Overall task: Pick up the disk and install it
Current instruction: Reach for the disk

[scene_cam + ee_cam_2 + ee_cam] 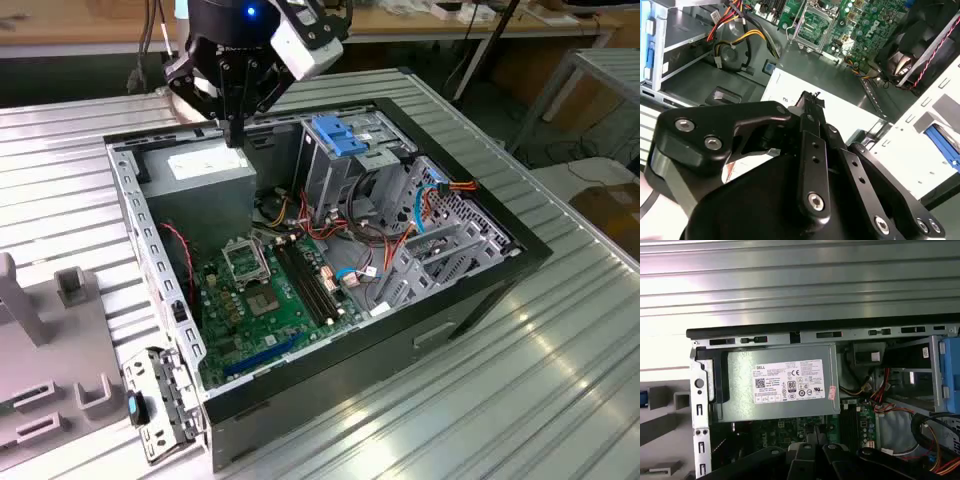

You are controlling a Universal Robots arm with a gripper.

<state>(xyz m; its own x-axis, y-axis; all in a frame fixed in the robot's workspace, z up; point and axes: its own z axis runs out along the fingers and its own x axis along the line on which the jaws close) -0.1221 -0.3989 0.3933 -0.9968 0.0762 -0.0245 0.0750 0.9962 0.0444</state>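
Ribbed counter [560, 330], open case [350, 375] on it. Disk [941, 142]: we take the bright blue rail just outside the case wall, on the exterior view's left, for it; neither picked up nor installed, we judge. End effector [236, 137] hangs over the power supply [210, 175], fingers together, clamped on nothing.

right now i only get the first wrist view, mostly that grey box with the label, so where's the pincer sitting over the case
Observer: In the exterior view the pincer hangs tip-down over the far edge of the grey box; I cannot tell whether it touches.
Operator: ok is it carrying anything
Observer: No. The second wrist view shows its fingers closed together with nothing between them.
Operator: whats next to the box
Observer: To the exterior view's right of the box stands the drive cage, with a blue bracket lying on top of it.
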